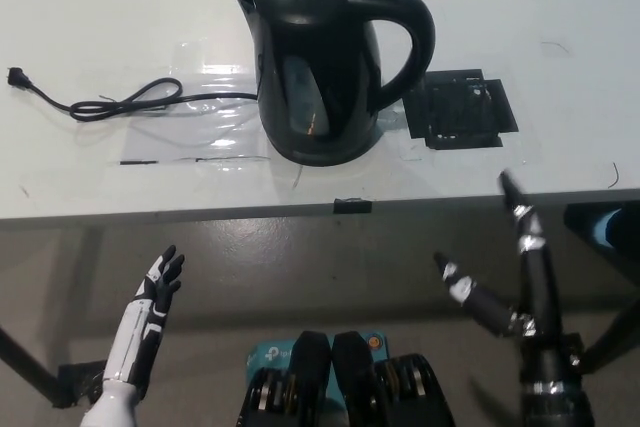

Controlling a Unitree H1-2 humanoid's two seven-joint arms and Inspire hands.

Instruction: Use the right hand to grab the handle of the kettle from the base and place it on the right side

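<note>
A black electric kettle (318,62) stands upright on its base near the middle of the white table (120,17). Its loop handle (408,32) faces right and its spout points left. My black right hand (505,282) hovers below the table's front edge, to the right of and nearer than the kettle, fingers spread apart and holding nothing. My white left hand (150,317) rests low at the lower left, fingers extended, also off the table.
A black power cord (120,102) with a plug (16,75) runs left from the base across clear tape patches. A black taped square (462,110) lies on the table right of the kettle. The table's front edge (300,212) crosses mid-picture.
</note>
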